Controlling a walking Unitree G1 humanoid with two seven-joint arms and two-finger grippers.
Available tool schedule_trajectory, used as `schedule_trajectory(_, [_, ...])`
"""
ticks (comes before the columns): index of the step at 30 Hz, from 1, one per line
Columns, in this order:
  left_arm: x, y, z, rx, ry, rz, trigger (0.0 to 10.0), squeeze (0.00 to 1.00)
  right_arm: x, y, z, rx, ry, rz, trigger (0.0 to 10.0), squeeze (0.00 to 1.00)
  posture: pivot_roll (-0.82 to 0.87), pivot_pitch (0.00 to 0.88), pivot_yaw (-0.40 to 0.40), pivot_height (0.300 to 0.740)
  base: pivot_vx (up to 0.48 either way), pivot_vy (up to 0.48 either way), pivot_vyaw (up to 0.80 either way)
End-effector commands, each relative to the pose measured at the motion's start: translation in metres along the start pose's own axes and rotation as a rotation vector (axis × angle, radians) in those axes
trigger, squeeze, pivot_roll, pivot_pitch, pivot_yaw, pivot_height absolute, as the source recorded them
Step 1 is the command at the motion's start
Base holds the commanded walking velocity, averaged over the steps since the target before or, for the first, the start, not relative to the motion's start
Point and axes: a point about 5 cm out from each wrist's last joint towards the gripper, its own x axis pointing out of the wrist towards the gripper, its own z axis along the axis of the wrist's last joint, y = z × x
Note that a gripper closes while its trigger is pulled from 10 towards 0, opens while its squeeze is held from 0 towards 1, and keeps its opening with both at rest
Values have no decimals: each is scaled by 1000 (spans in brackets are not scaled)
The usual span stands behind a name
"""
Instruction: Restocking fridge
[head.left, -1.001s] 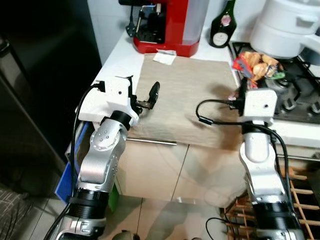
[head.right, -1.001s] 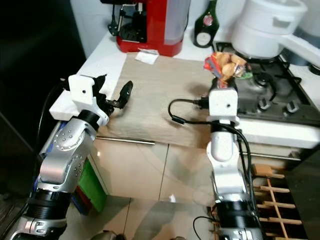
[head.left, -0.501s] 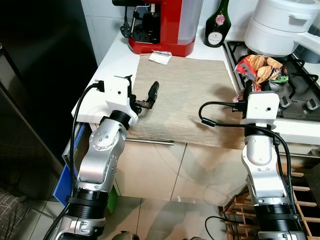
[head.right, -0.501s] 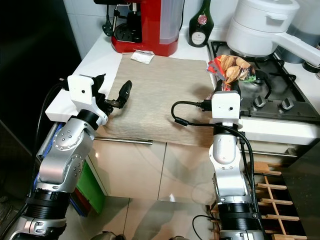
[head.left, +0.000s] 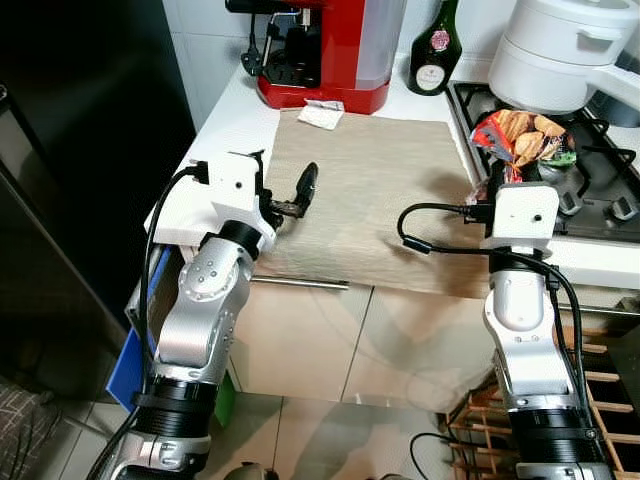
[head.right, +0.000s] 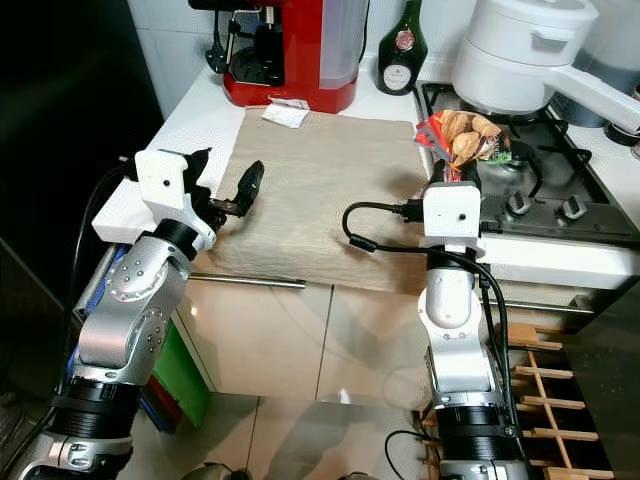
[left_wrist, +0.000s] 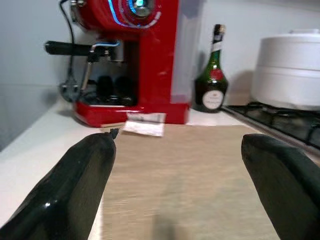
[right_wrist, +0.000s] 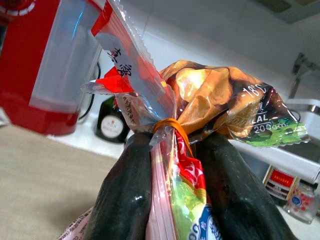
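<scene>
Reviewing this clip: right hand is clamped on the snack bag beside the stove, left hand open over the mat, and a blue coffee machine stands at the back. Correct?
Not quite: the coffee machine is red, as the left wrist view shows. The rest holds: right hand clamped on the snack bag, left hand open over the mat.

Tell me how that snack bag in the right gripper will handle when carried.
The snack bag looks like thin crinkly film, so probably floppy and light. The right gripper pinches its neck at the rubber band, so the bulging top may sway. The glossy plastic might slip.
</scene>
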Motion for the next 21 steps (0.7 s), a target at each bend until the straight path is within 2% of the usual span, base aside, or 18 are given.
schedule_trajectory(1, [1,3,0,14,-6,15,10000,0,-2,1,-3,-10,7,5,0,0,-11,0,18,740,-270,0,0])
schedule_trajectory(4, [1,2,0,14,-6,14,10000,0,-2,1,-3,-9,7,5,0,0,-11,0,18,740,-250,0,0])
schedule_trajectory(21, [1,1,0,8,-13,-2,10000,0,0,4,-3,-1,12,9,0,0,-10,0,24,740,0,0,0])
